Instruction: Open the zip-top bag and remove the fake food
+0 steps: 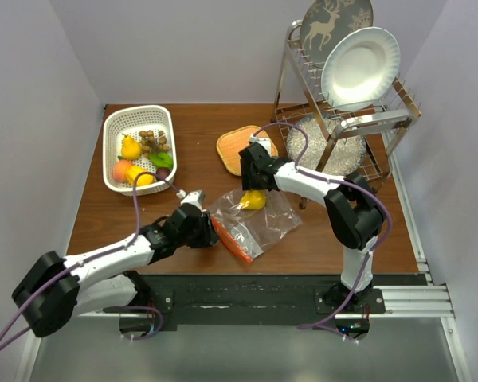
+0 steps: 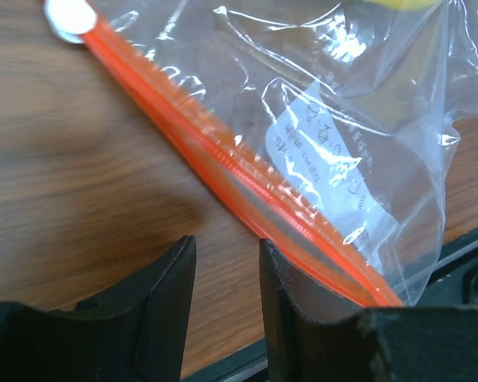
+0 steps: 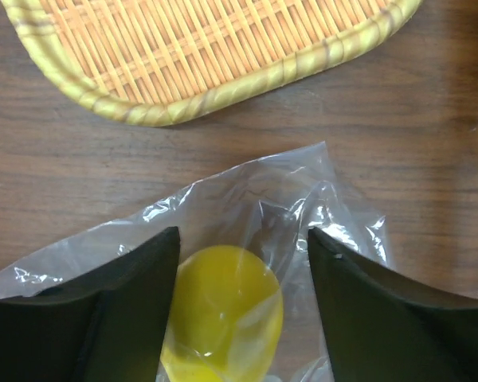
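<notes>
So the zip-top bag (image 1: 251, 223) is lying mid-frame in the top view with one yellow lemon (image 3: 223, 310) inside, and the right gripper (image 3: 243, 235) is spread wide either side of it. The left gripper (image 2: 225, 247) shows only a narrow gap with nothing in it, and the zipper strip (image 2: 223, 171) is right against one finger. The other fake food (image 1: 130, 147) sits in the white basket (image 1: 135, 110), upper left.

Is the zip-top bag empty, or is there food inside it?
Not empty: a yellow lemon lies inside the zip-top bag, visible through the plastic, straddled by the right gripper.
</notes>
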You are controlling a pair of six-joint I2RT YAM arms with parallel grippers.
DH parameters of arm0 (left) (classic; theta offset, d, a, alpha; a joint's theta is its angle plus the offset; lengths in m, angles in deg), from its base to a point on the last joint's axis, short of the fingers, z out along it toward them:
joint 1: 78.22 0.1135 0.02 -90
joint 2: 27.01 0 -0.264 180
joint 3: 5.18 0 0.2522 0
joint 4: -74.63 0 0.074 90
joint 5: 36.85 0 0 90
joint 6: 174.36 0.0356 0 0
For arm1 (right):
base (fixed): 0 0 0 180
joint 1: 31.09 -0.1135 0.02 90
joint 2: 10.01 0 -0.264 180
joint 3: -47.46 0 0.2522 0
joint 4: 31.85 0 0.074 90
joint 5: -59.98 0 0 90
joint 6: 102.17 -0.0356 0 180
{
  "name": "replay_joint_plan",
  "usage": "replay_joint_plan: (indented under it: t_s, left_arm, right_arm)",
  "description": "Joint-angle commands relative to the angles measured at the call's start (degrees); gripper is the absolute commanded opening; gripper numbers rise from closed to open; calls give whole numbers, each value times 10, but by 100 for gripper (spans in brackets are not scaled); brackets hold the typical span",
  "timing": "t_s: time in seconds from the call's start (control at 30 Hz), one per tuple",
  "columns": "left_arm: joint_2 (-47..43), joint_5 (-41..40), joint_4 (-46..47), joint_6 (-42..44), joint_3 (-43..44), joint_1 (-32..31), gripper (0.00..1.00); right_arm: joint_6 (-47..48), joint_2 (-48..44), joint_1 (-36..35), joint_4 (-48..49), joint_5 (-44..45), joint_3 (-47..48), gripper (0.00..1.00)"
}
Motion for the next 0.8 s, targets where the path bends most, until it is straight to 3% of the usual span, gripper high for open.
replay_joint_plan:
  t_s: [0.0, 0.2, 0.3, 0.53, 0.77]
  left_arm:
    - [41, 9, 139, -42, -3, -32, 42]
    - [94, 11, 198, -43, -6, -40, 42]
    - [110, 8, 213, -40, -7, -40, 41]
    - [108, 11, 210, -38, -14, -43, 39]
    - [60, -97, 62, -17, -12, -42, 20]
  right_arm:
    - [-14, -21, -2, 19, 6, -29, 57]
    - [-29, -65, -19, 18, -3, -76, 22]
    - [-35, -84, -38, 10, -1, -85, 11]
    - [-45, -100, -81, -25, 32, -69, 0]
    - [-43, -112, -98, -52, 49, -33, 0]
